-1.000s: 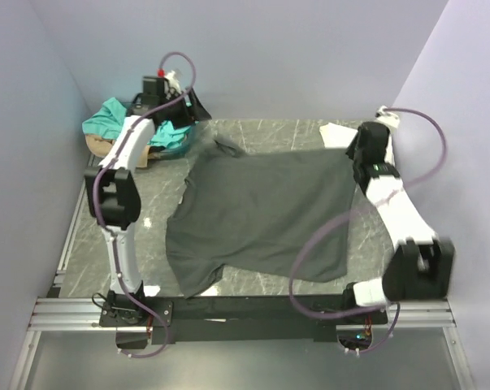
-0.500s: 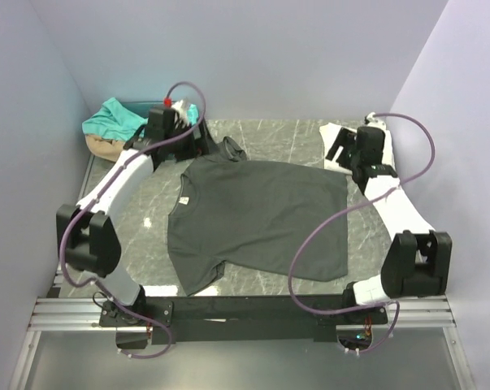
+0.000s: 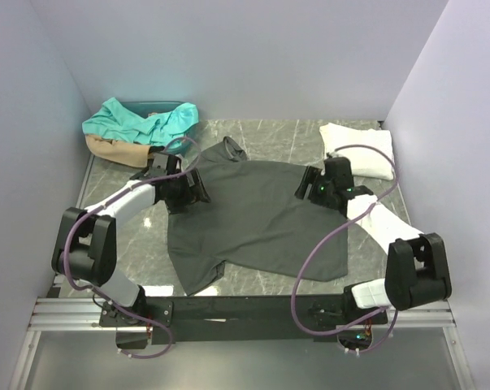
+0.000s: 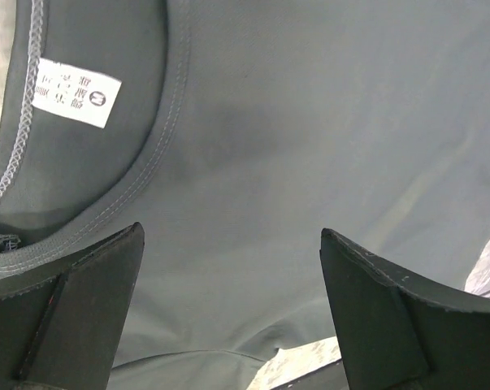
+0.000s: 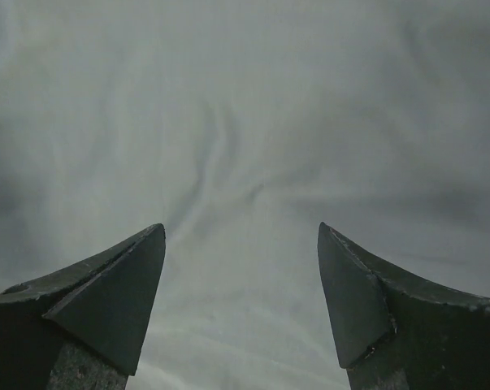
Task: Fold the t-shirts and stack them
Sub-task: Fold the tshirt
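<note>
Marble table (image 3: 285,134) | charcoal t-shirt (image 3: 261,215) spread out | left gripper (image 4: 232,240) wide over it | right gripper (image 5: 241,231) wide over it

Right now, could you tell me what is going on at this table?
Two robot arms are working on a dark charcoal grey cloth t-shirt, which lies spread flat on the marble table, not yet folded. The left gripper is open low over its collar, beside the white neck label. The right gripper is open over the shirt's far right part. Neither grips cloth. A folded white t-shirt lies far right; a teal shirt and a tan shirt are heaped far left.
</note>
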### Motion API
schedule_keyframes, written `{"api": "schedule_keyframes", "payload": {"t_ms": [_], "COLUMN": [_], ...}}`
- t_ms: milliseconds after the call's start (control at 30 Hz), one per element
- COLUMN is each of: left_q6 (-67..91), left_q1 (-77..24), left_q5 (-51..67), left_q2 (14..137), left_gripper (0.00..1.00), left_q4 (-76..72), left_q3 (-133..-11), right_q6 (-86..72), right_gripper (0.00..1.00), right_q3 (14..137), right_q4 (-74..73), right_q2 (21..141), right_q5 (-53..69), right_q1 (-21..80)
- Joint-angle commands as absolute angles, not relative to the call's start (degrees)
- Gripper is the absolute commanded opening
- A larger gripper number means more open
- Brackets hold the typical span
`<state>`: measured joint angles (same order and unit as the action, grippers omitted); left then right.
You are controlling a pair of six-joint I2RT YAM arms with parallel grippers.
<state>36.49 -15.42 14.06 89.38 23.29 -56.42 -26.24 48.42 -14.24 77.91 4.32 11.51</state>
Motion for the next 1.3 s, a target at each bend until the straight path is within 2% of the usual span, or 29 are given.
{"api": "schedule_keyframes", "payload": {"t_ms": [0,700,1267], "left_q6": [37.7,35.1,28.4], "left_q1": [-15.6,-14.9,-13.0], "left_q5": [13.9,7.8,0.2], "left_q2": [88.0,104.1,117.7], "left_gripper": [0.95,0.95,0.95], "left_q4": [18.7,19.7,29.5], "left_q3": [-55.2,-61.6,-87.1], "right_q6": [-28.5,-28.9,-29.1], "right_gripper": [0.82,0.80,0.81], "right_q3": [46.0,49.2,64.9], "right_q4": [-12.0,-11.9,-18.5], "right_q2": [79.3,93.3,104.1], "right_q5": [5.6,5.5,6.5], "right_q1": [13.2,14.5,14.4]}}
